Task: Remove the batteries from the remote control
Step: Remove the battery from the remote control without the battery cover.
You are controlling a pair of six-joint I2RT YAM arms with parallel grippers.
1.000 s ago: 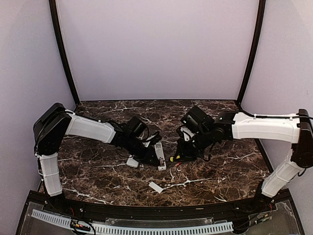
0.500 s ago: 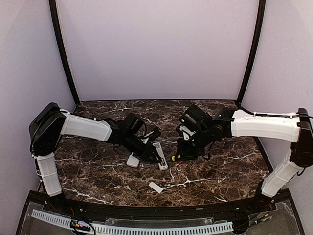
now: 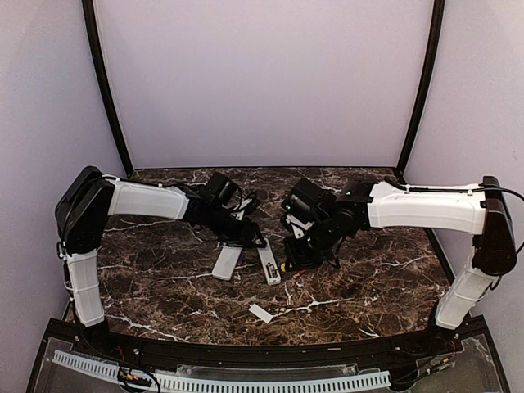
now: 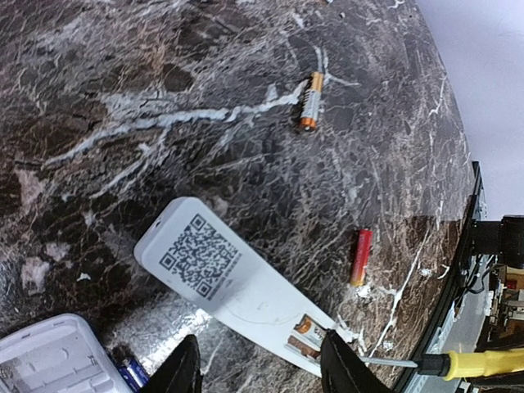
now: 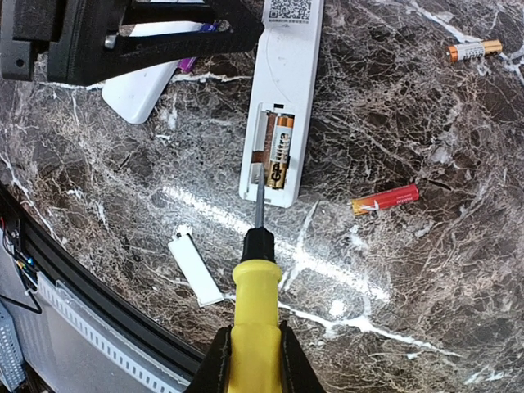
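Observation:
The white remote control point(image 5: 282, 106) point(image 4: 229, 282) point(image 3: 268, 262) lies back-up, its battery bay uncovered. One gold battery point(image 5: 278, 151) point(image 4: 307, 326) sits in the bay. A red battery point(image 5: 385, 199) point(image 4: 360, 256) and a gold battery point(image 5: 473, 51) point(image 4: 309, 100) lie loose on the table. My right gripper point(image 5: 254, 352) point(image 3: 291, 258) is shut on the yellow-handled screwdriver point(image 5: 254, 311), whose tip rests in the bay beside the cell. Above the remote's QR end, my left gripper point(image 4: 262, 368) point(image 3: 252, 236) stands open and holds nothing.
A second white remote point(image 4: 57, 360) point(image 5: 151, 82) point(image 3: 227, 262) lies left of the first, a purple cell showing at its end. A flat white back cover point(image 5: 195, 266) point(image 3: 261, 312) rests near the table's front edge point(image 5: 82, 278).
My left gripper has opened and drawn back from the remote's battery bay. The right arm has shifted left with the screwdriver, its tip staying at the bay.

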